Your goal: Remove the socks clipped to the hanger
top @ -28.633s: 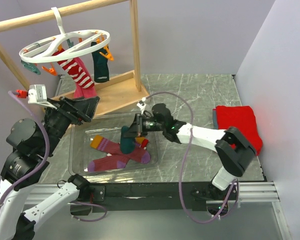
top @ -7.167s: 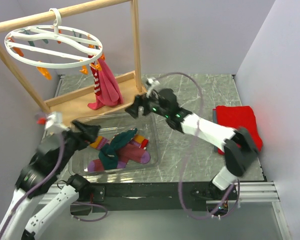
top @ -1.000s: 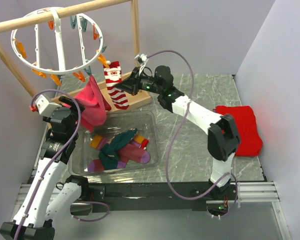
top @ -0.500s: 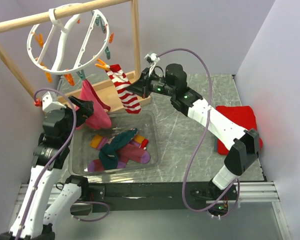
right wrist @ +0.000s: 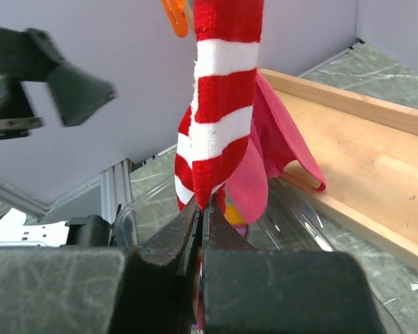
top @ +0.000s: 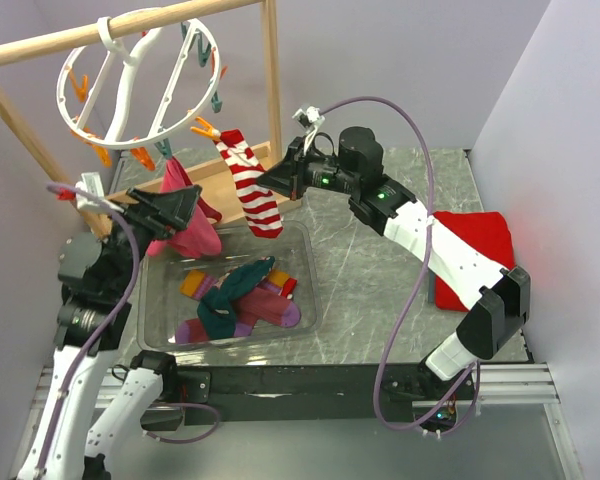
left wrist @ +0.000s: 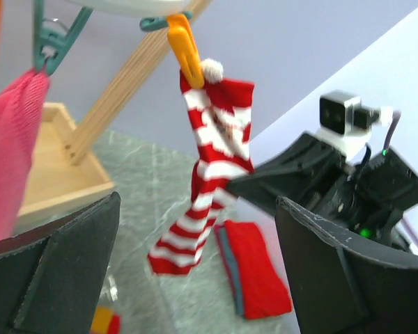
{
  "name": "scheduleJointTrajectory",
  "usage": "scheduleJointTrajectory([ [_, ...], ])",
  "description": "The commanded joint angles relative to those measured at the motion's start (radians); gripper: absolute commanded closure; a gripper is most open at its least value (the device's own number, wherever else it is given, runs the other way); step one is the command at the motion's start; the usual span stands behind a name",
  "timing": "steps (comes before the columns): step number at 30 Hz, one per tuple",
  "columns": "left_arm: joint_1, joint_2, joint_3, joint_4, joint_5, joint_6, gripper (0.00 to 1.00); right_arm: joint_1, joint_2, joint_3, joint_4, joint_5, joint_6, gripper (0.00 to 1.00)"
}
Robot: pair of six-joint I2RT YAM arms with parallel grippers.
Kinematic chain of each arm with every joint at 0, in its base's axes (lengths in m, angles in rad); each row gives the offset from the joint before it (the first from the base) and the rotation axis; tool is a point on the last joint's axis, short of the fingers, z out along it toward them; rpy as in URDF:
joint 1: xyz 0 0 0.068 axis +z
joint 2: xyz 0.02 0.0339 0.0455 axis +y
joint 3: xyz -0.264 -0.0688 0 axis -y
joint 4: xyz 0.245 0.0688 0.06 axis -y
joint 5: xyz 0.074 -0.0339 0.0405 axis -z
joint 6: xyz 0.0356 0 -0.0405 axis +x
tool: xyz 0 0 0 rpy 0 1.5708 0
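Lying nearest, loose socks (top: 242, 298) fill the clear tray (top: 302, 262). Beyond them the left gripper (left wrist: 198, 198) gapes wide, holding nothing, just beside the pink sock (top: 185, 225) on its teal clip (left wrist: 52, 45). Farther off, the right gripper (right wrist: 200, 209) is pinched together on the edge of the striped sock (right wrist: 219, 118), which hangs from an orange clip (left wrist: 183, 45) on the hanger (top: 130, 80).

I've got open desk (top: 365, 285) between the clear tray (top: 302, 258) and the red cloth (top: 475, 255) at the right edge; a claw fits through there. The back left corner is crowded: wooden post (top: 271, 80), tilted ring hanger (top: 130, 70), and the striped sock (top: 252, 190) and pink sock (top: 188, 228) hanging by the tray's far edge. My right arm (top: 430, 235) crosses above the desk's middle, right claw (right wrist: 198, 209) pinching the striped sock's side edge. The left claw (top: 175, 208), spread wide, sits just beside the pink sock.
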Motion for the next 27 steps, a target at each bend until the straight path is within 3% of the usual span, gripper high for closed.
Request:
scheduleJointTrajectory([
  [1,0.004,0.079,-0.05,0.212,0.005,-0.157,0.04,0.004,-0.039,0.01,-0.036,-0.034,0.006,1.0],
  [4,0.004,0.139,-0.008,0.223,-0.059,-0.235,0.01,0.017,-0.031,0.03,-0.071,0.001,-0.023,1.0],
  [10,0.004,0.271,0.198,0.013,-0.145,-0.317,0.04,0.063,-0.026,0.047,-0.119,0.156,-0.118,1.0],
  [16,0.004,0.293,0.16,0.209,-0.059,-0.31,0.05,0.075,-0.02,0.05,-0.094,0.141,-0.111,1.0],
  [22,0.004,0.349,0.227,0.11,-0.145,-0.378,0.08,0.106,-0.033,0.047,-0.105,0.187,-0.143,1.0],
  [27,0.002,0.413,0.344,0.007,-0.145,-0.383,0.09,0.152,-0.039,0.049,-0.134,0.379,-0.247,1.0],
])
